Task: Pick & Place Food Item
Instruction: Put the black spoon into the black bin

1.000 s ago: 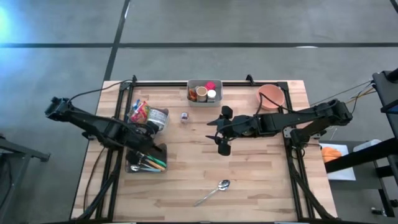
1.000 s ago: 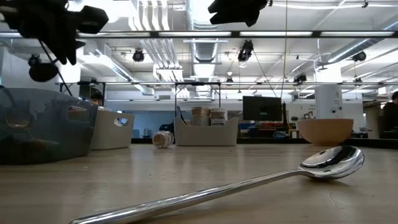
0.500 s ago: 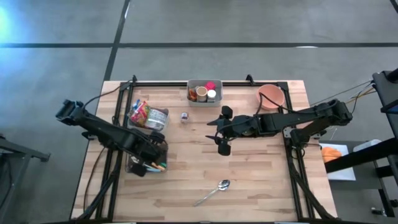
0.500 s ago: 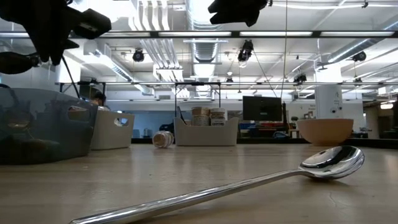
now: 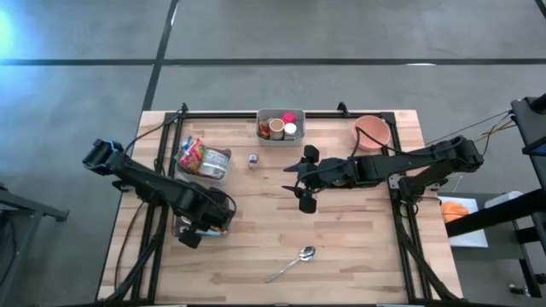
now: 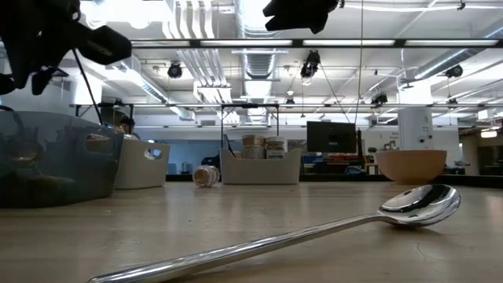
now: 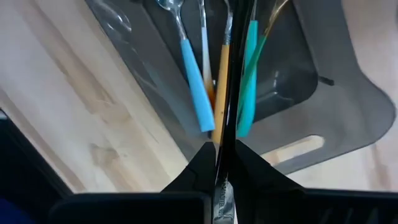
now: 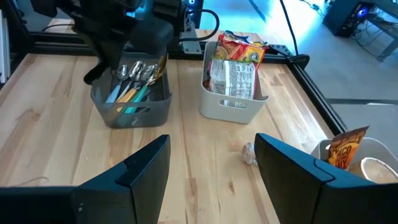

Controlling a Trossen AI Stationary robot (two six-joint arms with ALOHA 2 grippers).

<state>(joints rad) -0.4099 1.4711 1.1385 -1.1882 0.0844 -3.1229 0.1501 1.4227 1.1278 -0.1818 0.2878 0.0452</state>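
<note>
The left gripper (image 5: pixel 207 223) hung over the dark grey plastic cutlery caddy (image 8: pixel 132 99) near the table's left edge. From above, the arm covered nearly all of that caddy, so only an edge and a hint of coloured handles could be seen under it. The left wrist camera looked down past the two fingers (image 7: pixel 200 167), which were nearly closed; a thin dark object ran up from between them, pinched in their grip. Below them lay blue, teal and orange-handled utensils (image 7: pixel 194 87), their far ends cut off by the frame.

Just beyond that gripper, farther from the front edge, stood a pale grey rectangular bin (image 5: pixel 215 168) stuffed with bright crinkly snack packets (image 5: pixel 193 155); from table height its contents were hidden behind its wall.

The right gripper (image 5: pixel 300 182) hovered above the bare middle of the light wooden table (image 5: pixel 358 247), its fingers spread apart with nothing between them. A small round jar-like item (image 5: pixel 253 160) lay on the boards ahead of it, too small to identify. Behind it, at the rear edge, sat a grey tub of small containers (image 5: pixel 281 127), and off to its side a salmon-coloured bowl (image 5: pixel 374 132). A shiny metal spoon (image 5: pixel 294 262) lay alone near the front edge.
</note>
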